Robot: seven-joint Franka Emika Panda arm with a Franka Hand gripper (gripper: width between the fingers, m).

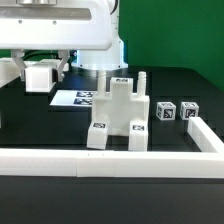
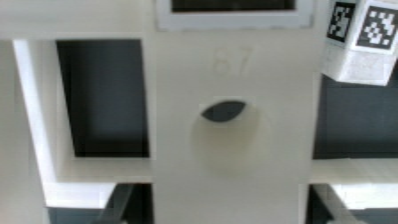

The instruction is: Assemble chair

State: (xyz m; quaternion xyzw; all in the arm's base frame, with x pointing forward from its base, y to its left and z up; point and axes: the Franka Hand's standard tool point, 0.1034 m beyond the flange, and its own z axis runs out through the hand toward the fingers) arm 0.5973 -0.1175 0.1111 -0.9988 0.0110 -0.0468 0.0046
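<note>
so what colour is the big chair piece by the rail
Matte white with black-and-white square tags; the chair piece shows best in the exterior view.

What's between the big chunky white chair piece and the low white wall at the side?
Two small white plastic cubes bearing black-and-white square tags sit there on the black table, seen in the exterior view.

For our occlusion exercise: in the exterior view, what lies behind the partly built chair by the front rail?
The marker board lies behind the chair assembly; its end toward the exterior view's right is covered, as is the table directly behind.
</note>
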